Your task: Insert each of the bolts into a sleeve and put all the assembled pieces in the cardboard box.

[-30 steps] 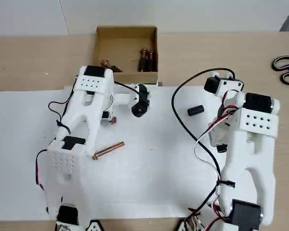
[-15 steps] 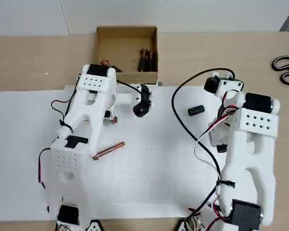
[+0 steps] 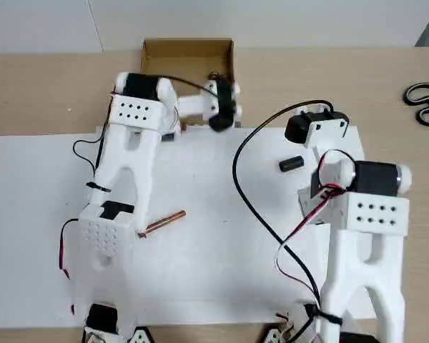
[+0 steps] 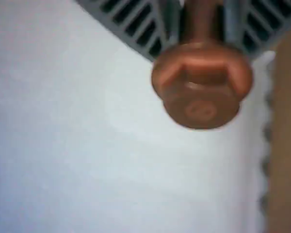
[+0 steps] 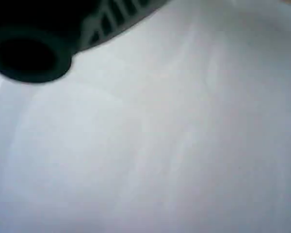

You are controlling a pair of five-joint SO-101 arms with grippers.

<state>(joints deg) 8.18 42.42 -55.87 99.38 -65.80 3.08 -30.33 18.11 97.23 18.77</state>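
Note:
My left gripper [image 4: 203,19] is shut on a copper bolt [image 4: 202,85], whose hex head faces the camera between grey ribbed fingers [image 4: 131,24]. From above, this gripper [image 3: 177,128] sits at the near wall of the cardboard box [image 3: 189,47]. In the right wrist view a black sleeve [image 5: 29,57] shows its open end beside a grey finger [image 5: 116,19]; my right gripper [image 5: 51,31] looks shut on it. A second black sleeve [image 3: 291,163] lies on the white paper ahead of the right arm [image 3: 357,193]. One loose copper bolt [image 3: 161,223] lies beside the middle of the left arm.
Assembled pieces [image 3: 213,74] lie in the box, partly hidden by the left wrist camera [image 3: 222,107]. Black scissors [image 3: 423,100] rest at the far right on the wooden table. A black cable [image 3: 254,193] loops across the paper [image 3: 222,250] between the arms.
The left arm has moved a little forward to the box's near wall, carrying its bolt. The right arm has shifted slightly left and back, its wrist camera now nearer the loose sleeve.

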